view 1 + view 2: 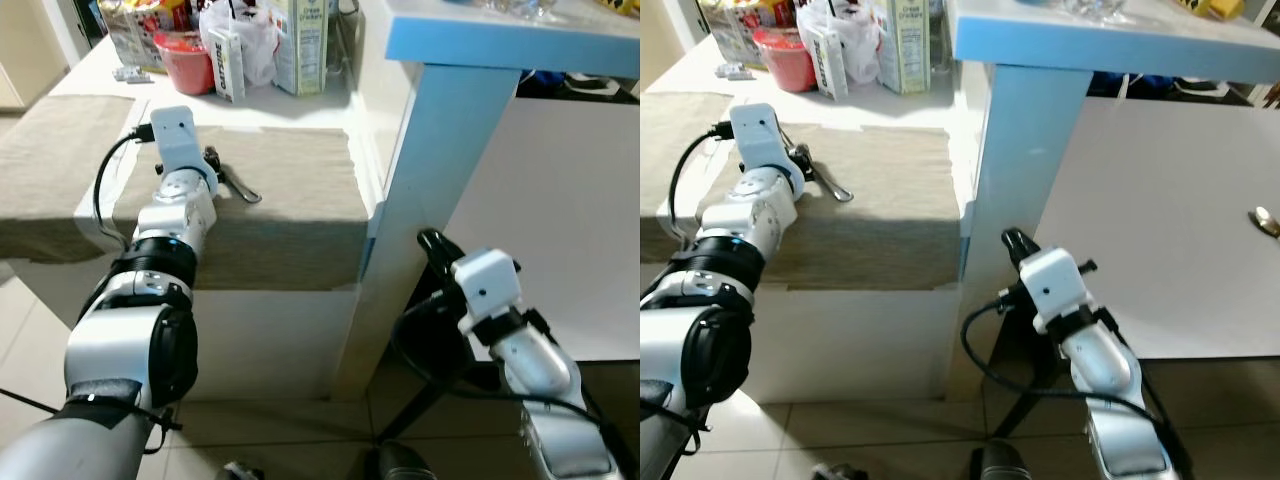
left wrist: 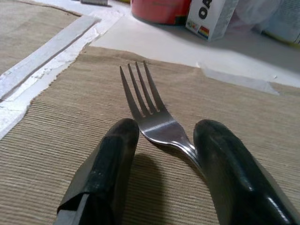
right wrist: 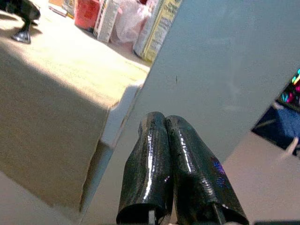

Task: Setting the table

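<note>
A silver fork [image 2: 150, 112] lies flat on a beige woven placemat [image 1: 290, 200], tines pointing toward the clutter at the back. My left gripper [image 2: 166, 129] is low over the placemat and open, one black finger on each side of the fork's neck; one finger [image 2: 220, 154] touches the handle. In the left eye view the fork's handle [image 1: 240, 190] sticks out to the right of the left gripper [image 1: 213, 160]. My right gripper [image 3: 164, 122] hangs low beside the blue table leg [image 1: 430, 200], shut with nothing in it.
Behind the placemat stand a red container [image 1: 185, 60], a white plastic bag [image 1: 245, 40] and a carton [image 1: 300, 45]. A second placemat [image 1: 50, 150] lies to the left. A spoon [image 1: 1265, 220] rests on the white tabletop [image 1: 1160, 200] at the right.
</note>
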Available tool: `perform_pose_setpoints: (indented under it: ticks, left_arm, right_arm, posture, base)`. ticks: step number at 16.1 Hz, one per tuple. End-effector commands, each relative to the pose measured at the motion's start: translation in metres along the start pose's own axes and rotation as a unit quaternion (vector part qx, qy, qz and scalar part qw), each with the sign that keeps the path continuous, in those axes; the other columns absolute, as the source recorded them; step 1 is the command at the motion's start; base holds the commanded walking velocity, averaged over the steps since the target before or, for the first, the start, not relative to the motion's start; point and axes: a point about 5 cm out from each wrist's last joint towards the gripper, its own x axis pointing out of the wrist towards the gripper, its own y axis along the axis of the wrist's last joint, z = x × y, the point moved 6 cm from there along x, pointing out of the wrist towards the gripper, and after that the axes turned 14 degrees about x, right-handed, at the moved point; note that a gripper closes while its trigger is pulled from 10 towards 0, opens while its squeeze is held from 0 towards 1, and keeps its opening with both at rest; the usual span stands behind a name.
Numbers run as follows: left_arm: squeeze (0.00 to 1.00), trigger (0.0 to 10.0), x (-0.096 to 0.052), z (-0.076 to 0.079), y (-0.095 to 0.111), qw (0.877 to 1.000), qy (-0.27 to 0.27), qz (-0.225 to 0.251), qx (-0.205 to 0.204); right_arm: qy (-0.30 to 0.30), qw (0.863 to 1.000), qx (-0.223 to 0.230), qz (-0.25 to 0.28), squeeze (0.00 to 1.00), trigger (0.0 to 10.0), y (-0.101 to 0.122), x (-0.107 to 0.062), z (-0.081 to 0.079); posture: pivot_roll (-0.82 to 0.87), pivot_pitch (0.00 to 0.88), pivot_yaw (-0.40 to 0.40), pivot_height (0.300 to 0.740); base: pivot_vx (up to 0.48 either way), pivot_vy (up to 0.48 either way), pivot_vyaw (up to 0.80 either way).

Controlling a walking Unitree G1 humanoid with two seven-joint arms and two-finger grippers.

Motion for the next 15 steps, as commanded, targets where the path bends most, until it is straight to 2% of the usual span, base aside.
perform_pose_setpoints:
  ticks: [1,4,5,7,12,13,14,15]
  left_arm:
    - [0.00,0.0,-0.002,0.005,-0.024,1.000,-0.009,-0.025,0.017]
    - [0.00,0.0,-0.004,-0.001,0.025,0.997,0.005,0.068,0.031]
    - [0.00,0.0,-0.006,-0.002,0.033,0.996,0.005,0.085,0.024]
    - [0.00,0.0,-0.008,-0.004,0.042,0.994,0.005,0.104,0.016]
    - [0.00,0.0,-0.027,-0.012,0.090,0.981,0.007,0.196,0.017]
    - [0.00,0.0,-0.031,-0.011,0.096,0.978,0.003,0.206,0.015]
    - [0.00,0.0,-0.030,-0.002,0.093,0.979,-0.014,0.201,0.026]
    - [0.00,0.0,-0.029,0.001,0.092,0.980,-0.019,0.198,0.028]
  right_arm:
    - [-0.007,1.000,0.001,-0.009,0.00,10.0,-0.002,0.000,0.009]
    - [-0.009,1.000,0.004,-0.004,0.00,10.0,-0.002,0.005,0.007]
    - [-0.009,1.000,0.006,-0.004,0.00,10.0,-0.003,0.005,0.005]
    - [-0.009,1.000,0.010,-0.004,0.00,10.0,-0.004,0.004,0.003]
    - [-0.012,1.000,0.017,-0.001,0.00,10.0,-0.007,0.007,-0.002]
    - [-0.013,1.000,0.017,-0.001,0.00,10.0,-0.007,0.007,-0.002]
    - [-0.015,1.000,0.018,0.000,0.00,10.0,-0.008,0.007,-0.003]
    - [-0.015,1.000,0.018,0.000,0.00,10.0,-0.008,0.007,-0.003]
  posture:
    - [-0.16,0.062,-0.074,0.702]
    - [-0.14,0.063,-0.060,0.702]
    - [-0.14,0.065,-0.056,0.702]
    - [-0.14,0.065,-0.056,0.702]
    - [-0.14,0.043,-0.030,0.702]
    - [-0.14,0.040,-0.026,0.702]
    - [-0.14,0.036,-0.022,0.702]
    - [-0.14,0.036,-0.022,0.702]
  base:
    - [0.000,0.000,0.00]
    - [0.000,0.000,0.00]
    - [0.000,0.000,0.00]
    - [0.000,0.000,0.00]
    - [0.000,0.000,0.00]
    - [0.000,0.000,0.00]
    - [0.000,0.000,0.00]
    - [0.000,0.000,0.00]
